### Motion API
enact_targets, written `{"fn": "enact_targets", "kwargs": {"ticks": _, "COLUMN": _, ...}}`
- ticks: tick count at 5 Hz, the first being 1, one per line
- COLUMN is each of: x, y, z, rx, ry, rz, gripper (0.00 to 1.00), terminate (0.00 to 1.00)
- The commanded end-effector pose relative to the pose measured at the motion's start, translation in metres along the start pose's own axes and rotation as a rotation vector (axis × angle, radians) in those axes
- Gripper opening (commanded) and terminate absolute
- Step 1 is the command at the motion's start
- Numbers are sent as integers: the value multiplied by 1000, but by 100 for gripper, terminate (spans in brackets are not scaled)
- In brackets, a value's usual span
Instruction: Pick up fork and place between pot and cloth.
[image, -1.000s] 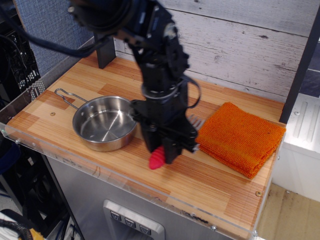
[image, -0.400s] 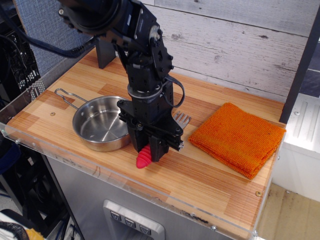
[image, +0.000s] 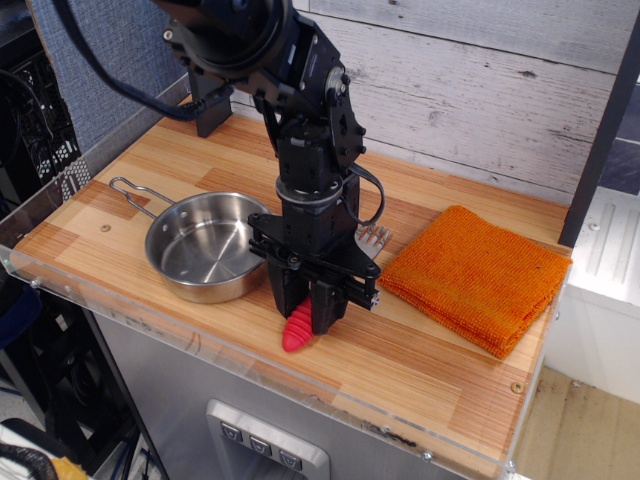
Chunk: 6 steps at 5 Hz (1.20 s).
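Note:
The fork lies in line between the pot and the cloth. Its red ribbed handle (image: 297, 330) sticks out toward the front edge and its grey tines (image: 372, 237) show behind the arm. My gripper (image: 312, 305) points straight down over the fork's middle, with its fingers closed on the handle, low at the wooden table. The shiny steel pot (image: 205, 247) stands just left of the gripper, wire handle pointing left. The folded orange cloth (image: 475, 276) lies to the right, close to the tines.
The wooden table (image: 400, 370) has a clear plastic rim along its front and left edges. A dark post (image: 210, 105) stands at the back left. A grey plank wall runs behind.
The gripper and fork shifted left toward the pot, then slightly back right and down. The fork stayed in the fingers throughout. Pot and cloth have not moved.

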<state>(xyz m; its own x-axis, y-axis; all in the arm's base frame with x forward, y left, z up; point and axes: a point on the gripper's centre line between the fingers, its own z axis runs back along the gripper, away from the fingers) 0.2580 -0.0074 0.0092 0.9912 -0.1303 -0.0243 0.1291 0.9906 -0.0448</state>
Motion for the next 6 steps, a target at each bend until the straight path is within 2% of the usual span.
{"fn": "enact_targets", "kwargs": {"ticks": 1, "x": 2, "y": -1, "z": 57, "rx": 39, "ry": -132, "rz": 42, "gripper": 100, "terminate": 0}}
{"fn": "enact_targets", "kwargs": {"ticks": 2, "x": 2, "y": 1, "z": 107, "rx": 95, "ry": -298, "rz": 58, "gripper": 100, "terminate": 0}}
{"fn": "enact_targets", "kwargs": {"ticks": 3, "x": -4, "y": 7, "z": 158, "rx": 109, "ry": -390, "rz": 96, "gripper": 100, "terminate": 0}}
{"fn": "enact_targets", "kwargs": {"ticks": 4, "x": 5, "y": 9, "z": 182, "rx": 77, "ry": -331, "rz": 109, "gripper": 100, "terminate": 0}}
{"fn": "enact_targets", "kwargs": {"ticks": 5, "x": 17, "y": 11, "z": 171, "rx": 25, "ry": -147, "rz": 57, "gripper": 100, "terminate": 0}}
{"fn": "enact_targets", "kwargs": {"ticks": 6, "x": 17, "y": 11, "z": 171, "rx": 25, "ry": -147, "rz": 57, "gripper": 100, "terminate": 0}}
